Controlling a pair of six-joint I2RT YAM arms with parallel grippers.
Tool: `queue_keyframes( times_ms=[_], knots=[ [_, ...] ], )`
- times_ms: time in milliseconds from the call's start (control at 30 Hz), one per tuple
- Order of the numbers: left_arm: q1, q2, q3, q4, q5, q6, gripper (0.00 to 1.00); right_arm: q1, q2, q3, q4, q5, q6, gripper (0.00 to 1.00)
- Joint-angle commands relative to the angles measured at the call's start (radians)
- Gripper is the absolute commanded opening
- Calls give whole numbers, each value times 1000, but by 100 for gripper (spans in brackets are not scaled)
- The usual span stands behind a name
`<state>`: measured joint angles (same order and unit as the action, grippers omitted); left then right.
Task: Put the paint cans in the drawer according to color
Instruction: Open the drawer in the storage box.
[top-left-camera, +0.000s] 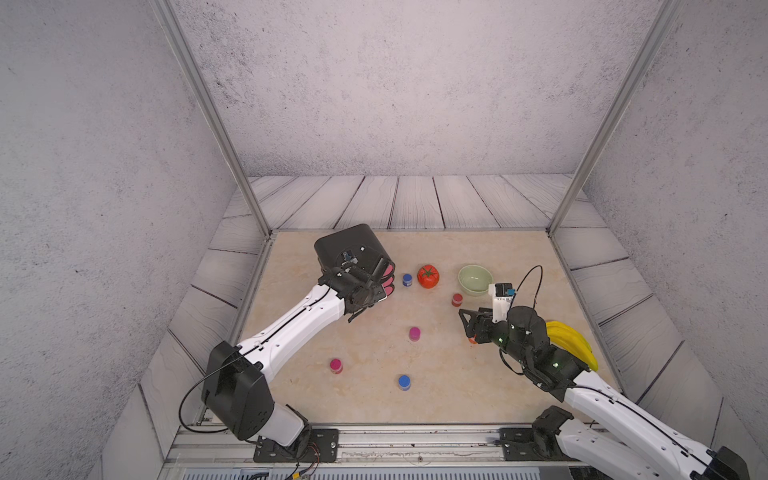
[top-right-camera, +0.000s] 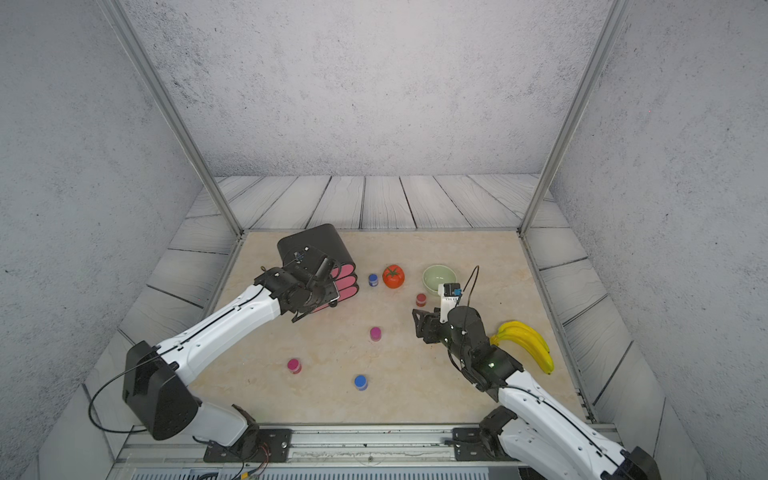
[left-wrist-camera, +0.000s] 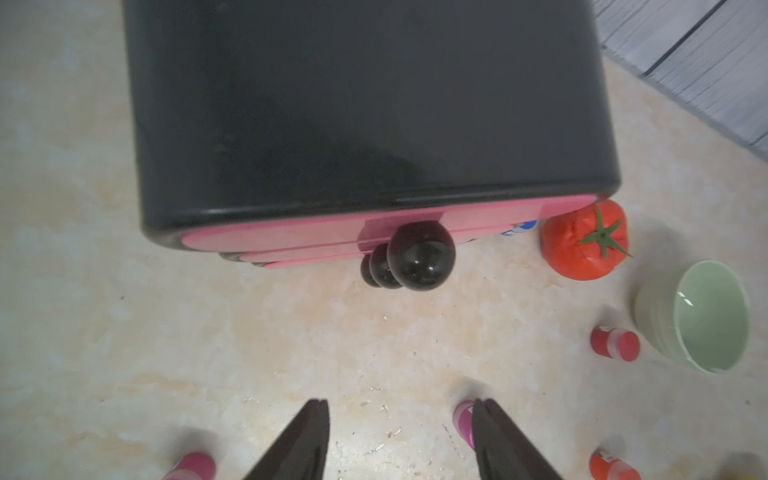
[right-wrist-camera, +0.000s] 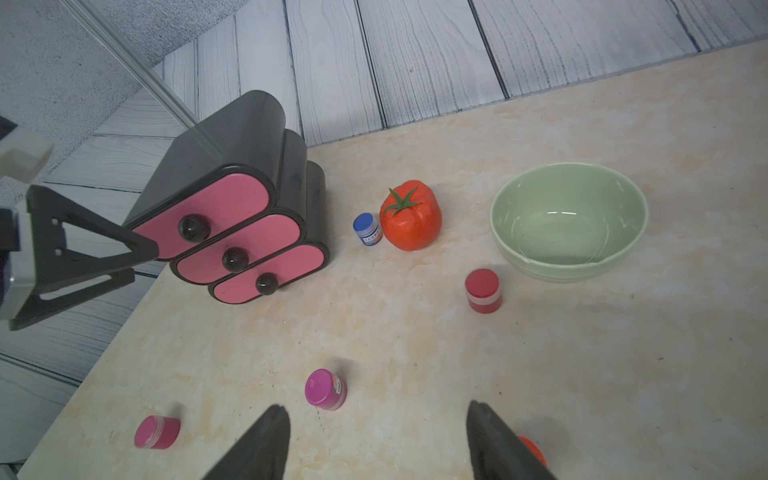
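The black drawer stands at the back left; its three pink fronts are all shut. My left gripper hangs open just in front of the knobs, holding nothing. Six paint cans stand on the table: blue beside the tomato, red, magenta, magenta, blue, and orange mostly hidden under my right gripper. The right gripper is open and empty, with the orange can just outside one finger.
A red tomato and a pale green bowl sit at the back centre-right. Yellow bananas lie behind the right arm, near the table's right edge. Metal frame posts stand at the back corners.
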<state>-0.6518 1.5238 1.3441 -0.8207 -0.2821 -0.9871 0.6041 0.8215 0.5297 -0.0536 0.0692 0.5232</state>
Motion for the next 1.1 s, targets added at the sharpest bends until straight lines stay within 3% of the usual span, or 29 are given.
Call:
queue_keyframes(
  times_ms=[0,267,800,1067],
  knots=[
    [-9,29,55,-179,-121,3,57,-7,2,10,4,-10,-17,71],
    [6,155,190,-97,-159,141,58,-13,-5,15,-1,9,-11,71],
    [62,264,229,-24,-134,169,57,-27,4,16,6,29,-20,71],
    [79,310,250,35,-122,182,49,-32,19,29,9,32,-31,71]
  ],
)
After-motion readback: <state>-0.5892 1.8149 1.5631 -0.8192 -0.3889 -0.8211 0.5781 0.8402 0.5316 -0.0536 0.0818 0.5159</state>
